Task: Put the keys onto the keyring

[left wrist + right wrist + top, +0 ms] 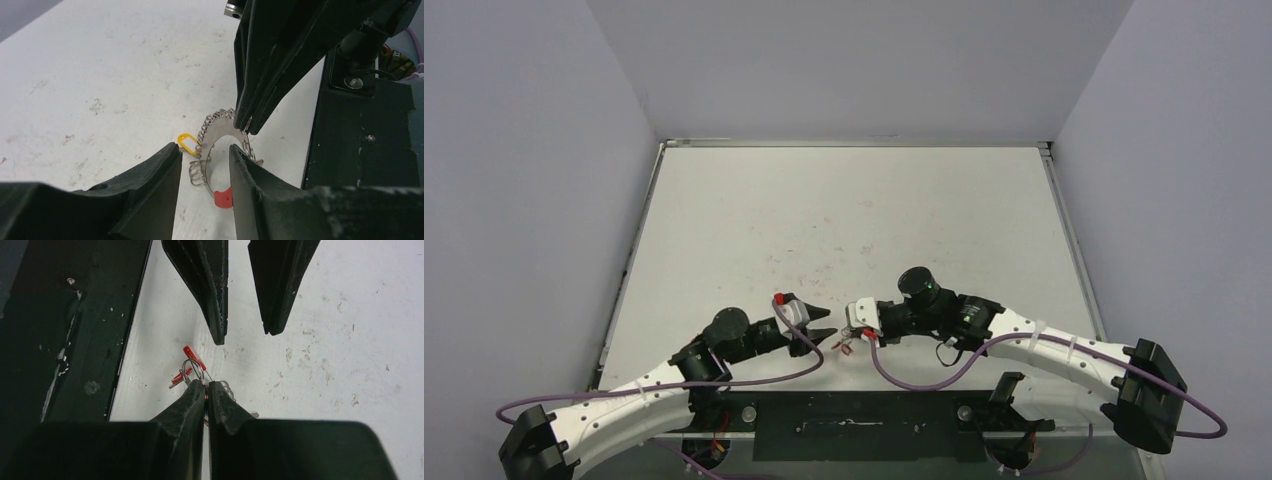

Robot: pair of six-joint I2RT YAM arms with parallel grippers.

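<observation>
The keyring (216, 131) is a flat silvery ring with a red plastic piece (223, 198) on its low rim and several small wire loops hanging off it. It is held well above the table. My right gripper (246, 126) reaches down from the top of the left wrist view, shut on the ring's upper rim. My left gripper (204, 147) is open and is just short of the ring. A yellow-tagged key (187, 143) lies behind the ring. Red-tagged keys (194, 355) hang on a small loop ahead of my right gripper (206, 384). From above, both grippers (822, 336) (852, 330) meet at the near edge.
The white, scuffed table (844, 210) stretches away to grey walls on three sides. A black base plate (854, 425) runs along the near edge, right beside the ring (360, 140). Purple cables (924, 375) loop off both arms.
</observation>
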